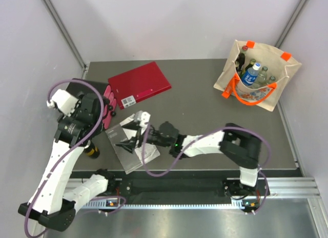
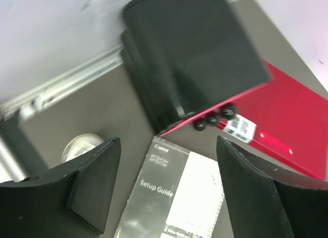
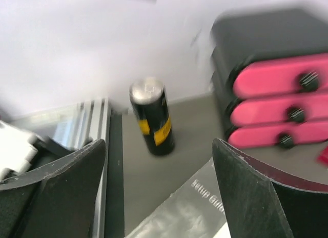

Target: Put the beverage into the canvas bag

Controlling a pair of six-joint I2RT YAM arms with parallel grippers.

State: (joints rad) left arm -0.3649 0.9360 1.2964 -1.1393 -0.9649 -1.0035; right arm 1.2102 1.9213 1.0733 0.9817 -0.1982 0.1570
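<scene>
The beverage, a black can with yellow marks [image 1: 92,151], stands upright near the table's front left edge. It also shows in the right wrist view [image 3: 152,117], and only its silver top shows in the left wrist view [image 2: 81,146]. The beige canvas bag [image 1: 274,89] with orange handles stands open at the back right, holding several bottles. My right gripper [image 1: 128,134] is open and empty, reaching left over a booklet, with the can ahead between its fingers [image 3: 159,145]. My left gripper [image 1: 102,114] is open and empty [image 2: 168,143], above the table behind the can.
A grey "Setup Guide" booklet [image 1: 132,145] lies at front centre. A black case with pink drawers [image 1: 98,97] stands at the left, behind the can. A red book [image 1: 139,84] lies beside it. A metal rail [image 1: 287,189] runs along the front edge.
</scene>
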